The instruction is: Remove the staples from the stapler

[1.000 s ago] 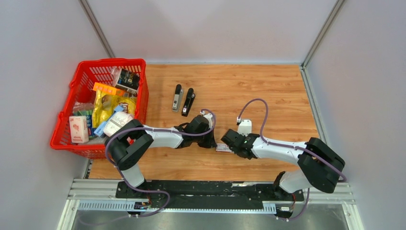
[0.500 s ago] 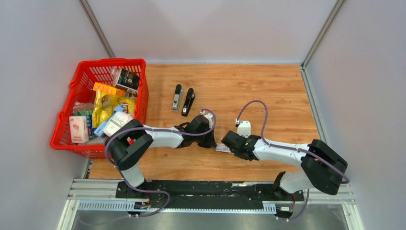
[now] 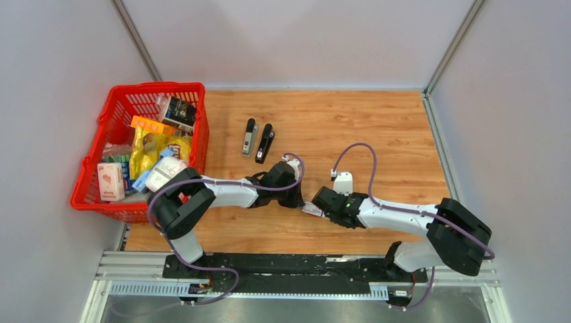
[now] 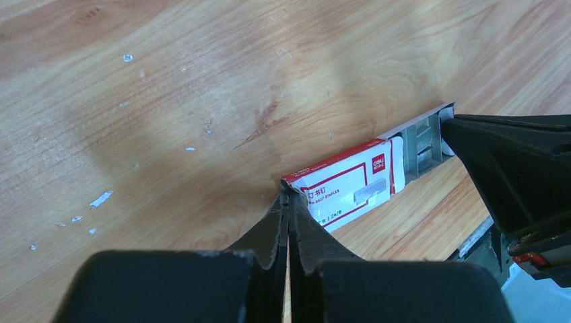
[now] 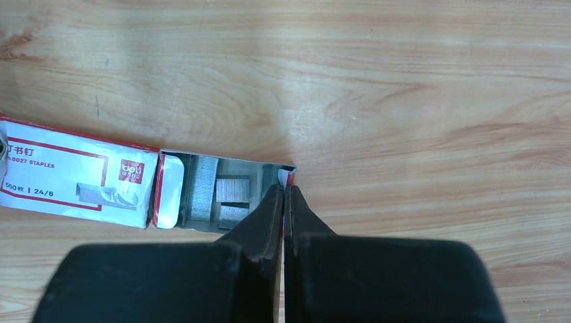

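Your left gripper (image 4: 288,198) is pinched shut on a corner of the red-and-white box (image 4: 350,178); your right gripper (image 5: 283,192) nips the end flap of its half-out tray (image 5: 271,173), where the staples (image 5: 225,195) lie in strips

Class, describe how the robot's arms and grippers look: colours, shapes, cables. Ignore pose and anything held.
Both the left arm and right arm have white links between bulky black joints. A thin lilac cable loops along each. The left gripper and right gripper are matt black, with flat fingers tapering to points. A white block sits on the right arm.
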`<action>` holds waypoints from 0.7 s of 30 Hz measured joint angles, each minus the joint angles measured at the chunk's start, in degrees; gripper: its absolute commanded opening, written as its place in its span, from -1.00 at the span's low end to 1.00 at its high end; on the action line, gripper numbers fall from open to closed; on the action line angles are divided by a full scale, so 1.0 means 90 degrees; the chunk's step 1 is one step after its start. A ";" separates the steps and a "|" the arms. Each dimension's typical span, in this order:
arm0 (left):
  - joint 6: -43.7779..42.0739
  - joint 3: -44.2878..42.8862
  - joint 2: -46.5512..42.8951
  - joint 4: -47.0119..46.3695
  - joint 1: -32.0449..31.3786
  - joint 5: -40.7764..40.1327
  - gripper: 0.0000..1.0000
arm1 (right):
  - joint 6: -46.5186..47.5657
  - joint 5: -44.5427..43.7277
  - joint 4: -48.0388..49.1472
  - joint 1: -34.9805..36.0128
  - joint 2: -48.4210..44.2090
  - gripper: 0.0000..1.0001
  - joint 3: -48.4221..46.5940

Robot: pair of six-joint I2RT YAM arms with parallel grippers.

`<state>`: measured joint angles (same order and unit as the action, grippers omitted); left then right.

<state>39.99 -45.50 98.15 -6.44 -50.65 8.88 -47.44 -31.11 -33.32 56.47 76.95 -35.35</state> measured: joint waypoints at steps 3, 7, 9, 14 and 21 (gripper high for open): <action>0.0002 0.0000 0.0000 0.0000 -0.0002 0.0002 -1.00 | -0.0041 -0.0044 -0.0070 0.0017 0.0109 -1.00 -0.0080; 0.0002 0.0000 -0.0002 0.0007 -0.0044 -0.0034 -1.00 | -0.0095 -0.0104 -0.0221 0.0036 0.0318 -1.00 -0.0260; 0.0002 0.0000 -0.0010 0.0015 -0.0080 -0.0097 -1.00 | -0.0136 -0.0126 -0.0304 0.0044 0.0396 -1.00 -0.0333; 0.0010 -0.0005 -0.0027 0.0029 -0.0194 -0.0287 -1.00 | -0.0214 -0.0153 -0.0435 0.0046 0.0527 -1.00 -0.0457; 0.0029 -0.0005 -0.0041 0.0027 -0.0272 -0.0437 -1.00 | -0.0226 -0.0158 -0.0483 0.0046 0.0578 -1.00 -0.0512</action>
<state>40.25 -45.54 97.78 -6.20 -53.10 4.95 -49.47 -32.53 -37.67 56.88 82.15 -39.97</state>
